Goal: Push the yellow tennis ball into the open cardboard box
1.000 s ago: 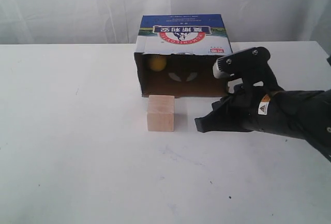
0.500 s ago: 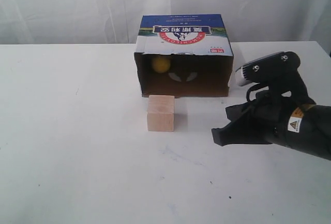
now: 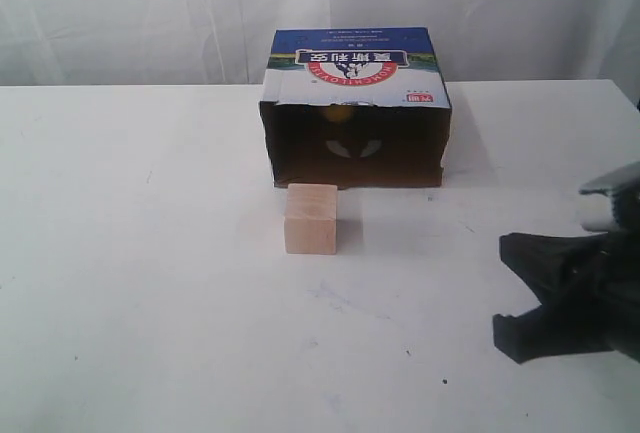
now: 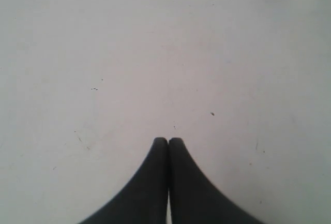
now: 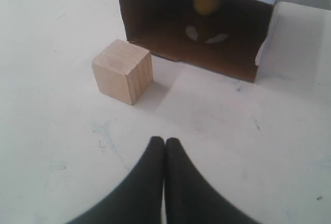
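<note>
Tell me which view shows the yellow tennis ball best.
The right wrist view: the yellow tennis ball shows as a blurred yellow round against the dark inside of the open cardboard box. The exterior view gives only a dim yellowish spot under the box's top edge. The left wrist view shows mostly table, no ball.

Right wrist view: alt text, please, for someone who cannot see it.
The yellow tennis ball, blurred, is inside the open cardboard box on a white table. A pale wooden cube stands apart before the opening, and the right gripper's fingers, pressed together, point toward the box.
</note>
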`<state>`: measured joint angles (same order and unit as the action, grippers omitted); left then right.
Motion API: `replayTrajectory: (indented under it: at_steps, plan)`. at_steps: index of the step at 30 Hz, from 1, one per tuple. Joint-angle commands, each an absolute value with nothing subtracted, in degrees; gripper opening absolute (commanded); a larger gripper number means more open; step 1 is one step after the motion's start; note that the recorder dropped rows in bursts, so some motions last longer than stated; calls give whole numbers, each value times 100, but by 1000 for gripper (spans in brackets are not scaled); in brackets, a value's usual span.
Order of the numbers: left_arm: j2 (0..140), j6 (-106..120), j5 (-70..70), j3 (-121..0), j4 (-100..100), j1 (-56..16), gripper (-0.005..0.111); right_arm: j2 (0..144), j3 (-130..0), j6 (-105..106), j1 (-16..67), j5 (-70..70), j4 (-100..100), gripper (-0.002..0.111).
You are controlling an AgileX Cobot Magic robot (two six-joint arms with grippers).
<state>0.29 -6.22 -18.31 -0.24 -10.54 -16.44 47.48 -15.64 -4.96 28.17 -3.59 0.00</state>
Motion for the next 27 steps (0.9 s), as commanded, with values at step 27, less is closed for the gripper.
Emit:
replayTrajectory:
  at_steps: [27]
  plan:
    - [0,-609,-1911,0,-1072,-1673,0,413,0,-654,1820,1766,0,0]
